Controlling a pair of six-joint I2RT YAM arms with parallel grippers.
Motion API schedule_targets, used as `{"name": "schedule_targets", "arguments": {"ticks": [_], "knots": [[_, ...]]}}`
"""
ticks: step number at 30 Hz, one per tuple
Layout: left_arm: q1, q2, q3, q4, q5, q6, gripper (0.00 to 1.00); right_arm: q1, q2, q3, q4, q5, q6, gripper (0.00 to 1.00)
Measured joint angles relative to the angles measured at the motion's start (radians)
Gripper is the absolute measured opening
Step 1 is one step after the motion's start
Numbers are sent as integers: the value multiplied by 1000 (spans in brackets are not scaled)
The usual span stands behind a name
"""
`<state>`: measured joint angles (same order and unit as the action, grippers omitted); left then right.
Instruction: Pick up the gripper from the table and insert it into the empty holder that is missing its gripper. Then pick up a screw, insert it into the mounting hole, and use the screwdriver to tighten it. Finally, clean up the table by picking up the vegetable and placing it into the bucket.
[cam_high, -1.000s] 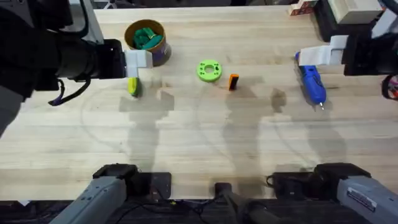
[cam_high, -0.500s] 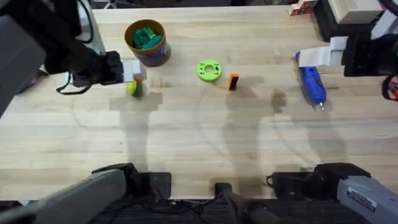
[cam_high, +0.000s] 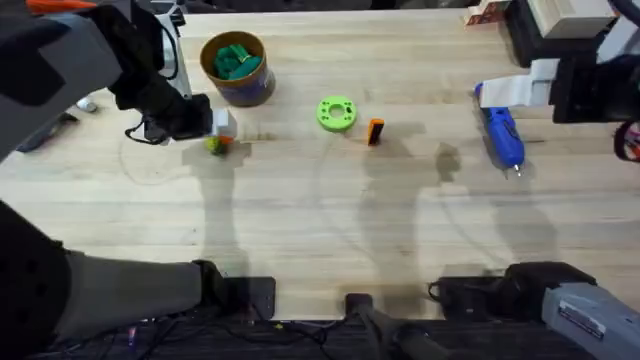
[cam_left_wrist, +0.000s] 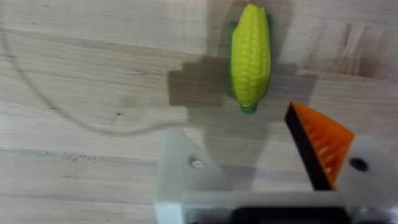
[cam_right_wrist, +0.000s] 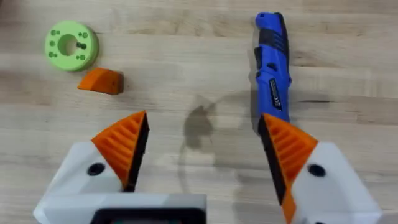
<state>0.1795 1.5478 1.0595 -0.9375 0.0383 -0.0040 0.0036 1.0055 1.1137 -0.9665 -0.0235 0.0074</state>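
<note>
The left tool (cam_left_wrist: 261, 168) hung open above ribbed yellow toy corn (cam_left_wrist: 250, 55) on the pale wood-grain counter (cam_high: 330, 220); the right tool (cam_right_wrist: 202, 149) gaped beside the glossy blue screwdriver (cam_right_wrist: 272, 68)

Just ahead of the left gripper (cam_left_wrist: 258, 180), the small yellow toy corn cob with green husk (cam_left_wrist: 250, 55) lies on bare wood, open all around. Ahead of the spread right gripper (cam_right_wrist: 202, 155), the fat bright-blue power screwdriver (cam_right_wrist: 272, 62) blocks one side; the small orange plastic finger piece (cam_right_wrist: 101, 81) and green ring-shaped disc (cam_right_wrist: 71, 45) sit farther off.
</note>
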Motion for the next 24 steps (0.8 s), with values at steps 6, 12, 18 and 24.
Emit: {"name": "schedule_targets", "arguments": {"ticks": [6,12,18,24], "knots": [[0,0,0,0,3,11,51,0,0,0,0,0,3,992],[0,0,0,11,2,15,16,0,0,0,-2,0,19,994],[0,0,0,27,19,15,15,0,0,0,-3,0,23,994],[0,0,0,47,38,19,572,0,0,0,-3,0,23,994]]}}
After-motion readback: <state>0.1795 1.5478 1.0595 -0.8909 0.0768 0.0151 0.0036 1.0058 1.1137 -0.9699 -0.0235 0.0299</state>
